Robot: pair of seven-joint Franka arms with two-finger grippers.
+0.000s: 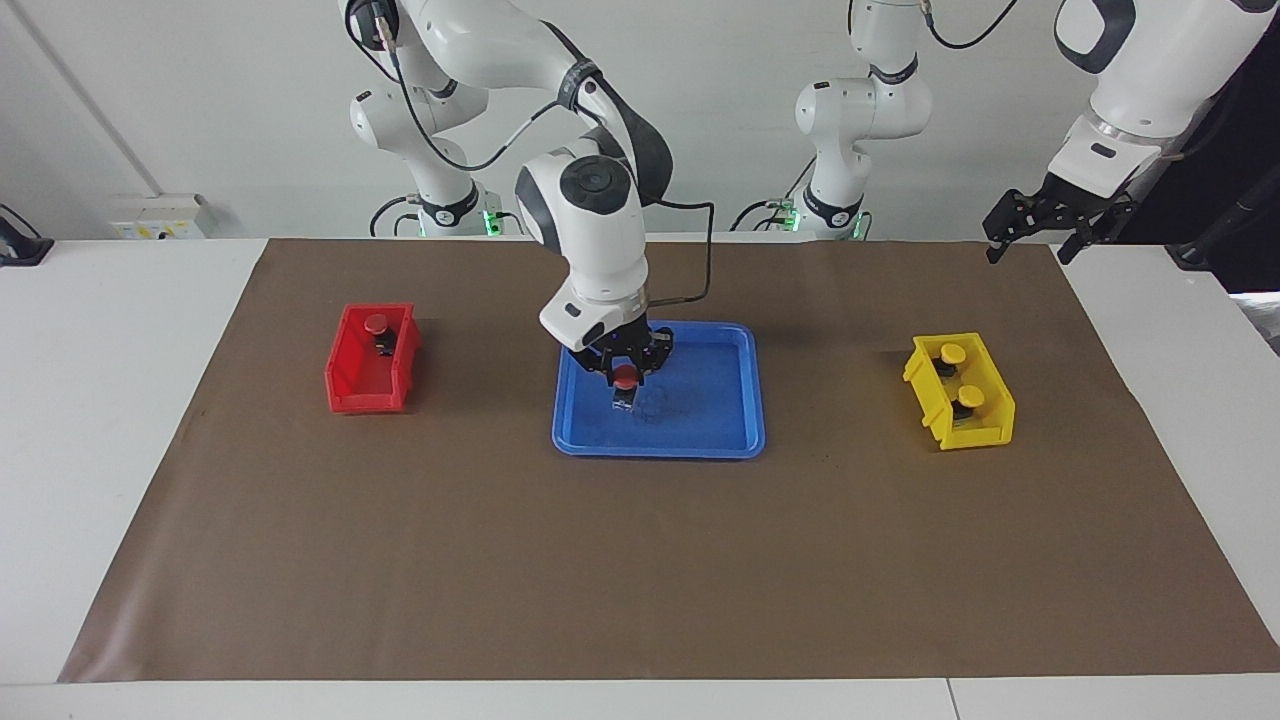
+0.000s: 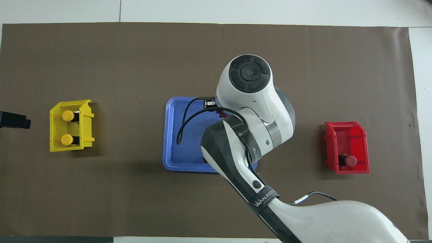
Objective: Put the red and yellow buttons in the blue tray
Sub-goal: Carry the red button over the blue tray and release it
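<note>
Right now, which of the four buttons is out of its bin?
The red button held in the right end effector over the blue tray. The other red button sits in the red bin; both yellow buttons in the yellow bin.

Two red buttons show: one red button [image 1: 625, 377] clamped in the right gripper [image 1: 626, 380] over the blue tray [image 1: 720, 425], one red button [image 1: 375, 323] in the red bin [image 1: 360, 392]. Two yellow buttons [image 1: 951, 352] [image 1: 970, 394] sit in the single yellow bin [image 1: 985, 428]. One blue tray, two bins, two arms; the dark cylinders cannot be counted, being hidden by the arm
</note>
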